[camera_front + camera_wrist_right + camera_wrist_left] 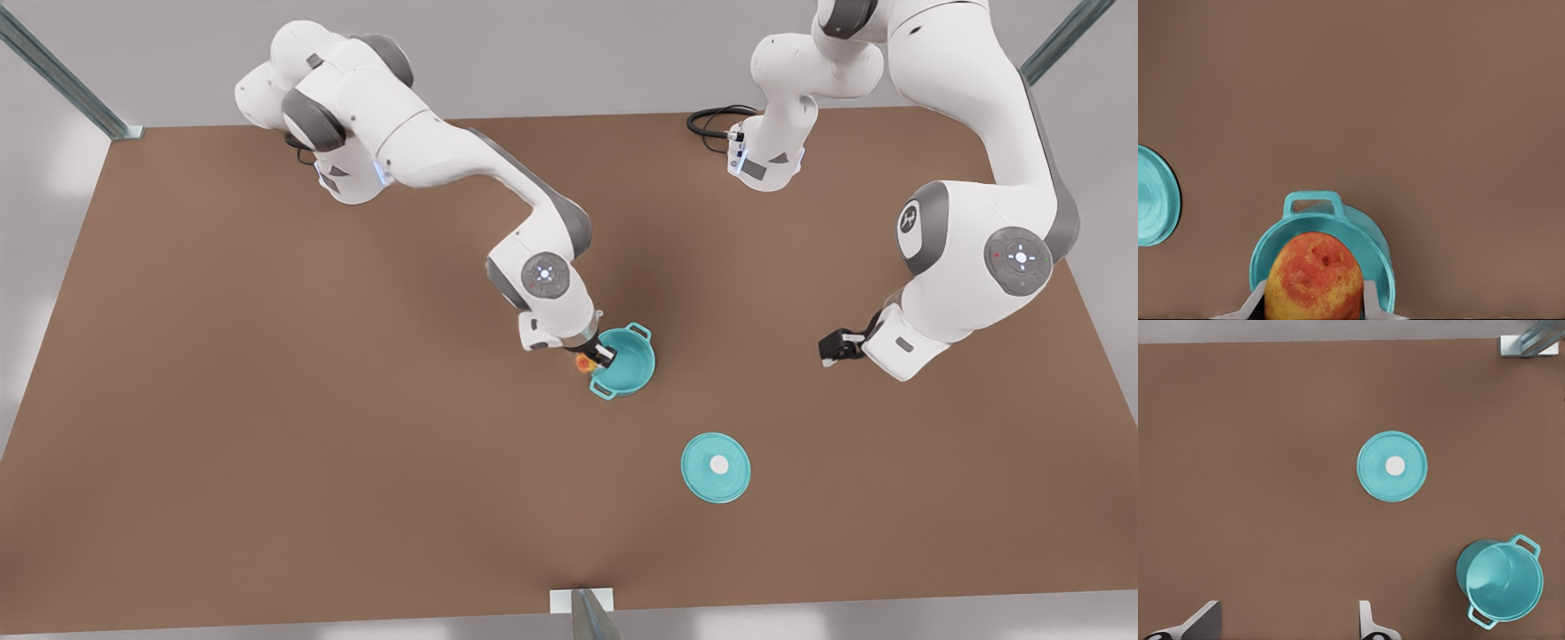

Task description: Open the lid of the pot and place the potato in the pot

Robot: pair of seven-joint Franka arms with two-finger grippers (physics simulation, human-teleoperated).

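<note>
My right fingers (1313,303) pinch the potato (1313,278) across its middle over the pot (624,360) — firm, rounded, likely slippery — while my left fingers (1288,623) wait spread, empty.

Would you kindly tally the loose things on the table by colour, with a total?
Teal: 2, the pot and the pot lid
Yellow-orange with red: 1, the potato, held in the right hand
Total: 3
</note>
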